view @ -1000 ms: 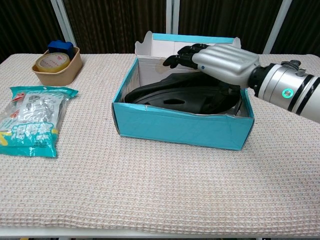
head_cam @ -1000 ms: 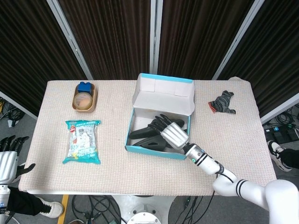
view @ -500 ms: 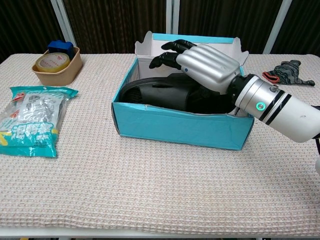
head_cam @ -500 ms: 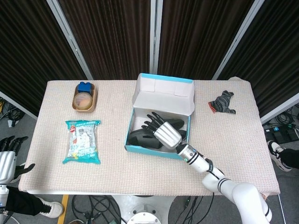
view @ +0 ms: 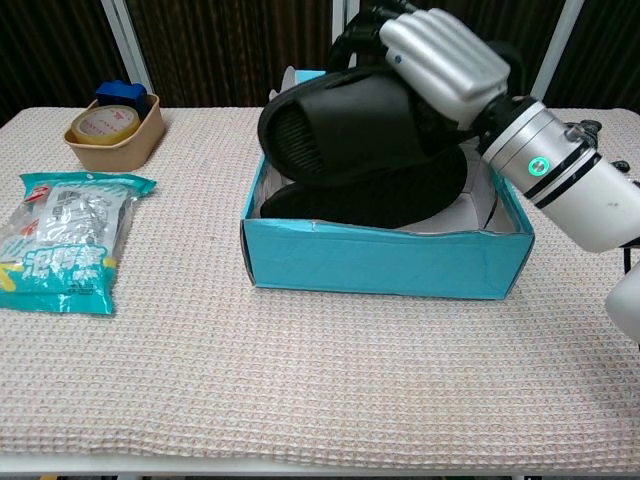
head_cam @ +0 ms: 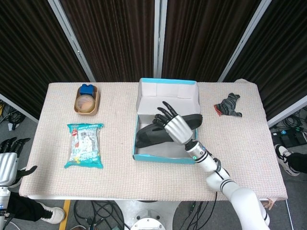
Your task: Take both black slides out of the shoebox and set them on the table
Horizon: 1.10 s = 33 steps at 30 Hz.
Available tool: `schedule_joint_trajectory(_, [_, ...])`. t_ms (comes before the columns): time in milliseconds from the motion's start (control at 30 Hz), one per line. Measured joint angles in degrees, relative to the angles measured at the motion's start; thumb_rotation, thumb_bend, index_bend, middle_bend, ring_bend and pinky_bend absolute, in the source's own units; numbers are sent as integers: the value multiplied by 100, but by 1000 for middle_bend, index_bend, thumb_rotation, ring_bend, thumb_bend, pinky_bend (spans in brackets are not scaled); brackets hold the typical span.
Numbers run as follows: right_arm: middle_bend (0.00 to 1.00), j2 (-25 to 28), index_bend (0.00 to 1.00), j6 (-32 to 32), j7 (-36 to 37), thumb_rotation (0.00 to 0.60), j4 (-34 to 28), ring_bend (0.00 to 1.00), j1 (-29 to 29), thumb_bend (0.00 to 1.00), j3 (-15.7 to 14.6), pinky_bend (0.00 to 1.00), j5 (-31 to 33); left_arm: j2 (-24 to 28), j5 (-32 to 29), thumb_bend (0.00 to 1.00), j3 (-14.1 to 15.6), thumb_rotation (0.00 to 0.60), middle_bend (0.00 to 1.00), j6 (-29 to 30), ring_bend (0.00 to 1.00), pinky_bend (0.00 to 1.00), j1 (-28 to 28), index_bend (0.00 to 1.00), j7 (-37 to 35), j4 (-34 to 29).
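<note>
Since the earlier frames our right robot hand [view: 440,55] has risen from inside the shoebox [view: 385,262] and brought one black slide [view: 350,125] up with it; the box itself has shifted a little on the counter [view: 300,380]. The slide now hangs tilted above the box's open top, its toe opening toward our left, clear of the front wall. We judge the first extraction about half done: the slide is out of the box but not yet set down.

The right robot hand wraps over the top of the lifted slide, fingers [head_cam: 165,112] curled across its strap, the forearm angling up from low on our right. The second slide [view: 380,200] lies just beneath the hand, still in the box.

The left robot hand [head_cam: 9,160] sits well to the left of the working hand, off the counter's edge, fingers apart and holding nothing. Bare counter in front of the hand looks the likeliest landing spot.
</note>
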Motion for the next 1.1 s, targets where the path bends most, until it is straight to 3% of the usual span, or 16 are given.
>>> schedule_joint_trajectory(200, [370, 738, 581, 230, 133, 600, -484, 184, -356, 703, 110, 84, 266, -7, 12, 0, -28, 600, 205, -82, 106, 118, -76, 173, -2, 10])
schedule_joint_trajectory(367, [367, 1630, 569, 93, 386, 600, -1512, 180, -990, 703, 51, 83, 575, 5, 17, 0, -59, 600, 205, -120, 106, 118, -137, 173, 10, -26])
schedule_joint_trajectory(567, [326, 2924, 523, -740, 719, 600, -2803, 155, -1815, 696, -310, 84, 1010, 15, 53, 0, -48, 600, 205, -153, 106, 118, -182, 173, 35, -35])
schedule_joint_trajectory(767, [238, 3045, 385, -1788, 935, 600, -2733, 69, -2031, 645, -539, 25, 1326, 1, 140, 0, 1, 600, 205, -56, 106, 118, -137, 174, 18, -26])
schedule_joint_trajectory(833, [156, 2951, 232, -2049, 890, 600, -2525, 17, -2012, 518, -609, 2, 1347, 22, 131, 0, 19, 600, 205, -33, 106, 118, -104, 173, 30, -39])
schedule_joint_trajectory(900, [50, 2893, 57, -2309, 766, 600, -2395, 0, -1977, 272, -671, 0, 1356, 54, 110, 0, 29, 600, 205, 1, 106, 118, -68, 173, 35, -62])
schedule_joint_trajectory(967, [1, 2855, 0, -2598, 472, 600, -2308, 0, -1937, 47, -716, 0, 1384, 78, 96, 0, 31, 600, 205, 38, 106, 118, -41, 173, 44, -90])
schedule_joint_trajectory(1100, [0, 2854, 0, -2787, -419, 600, -2301, 0, -1905, 0, -716, 0, 1483, 99, 99, 0, 39, 600, 205, 30, 106, 118, -41, 173, 61, -115])
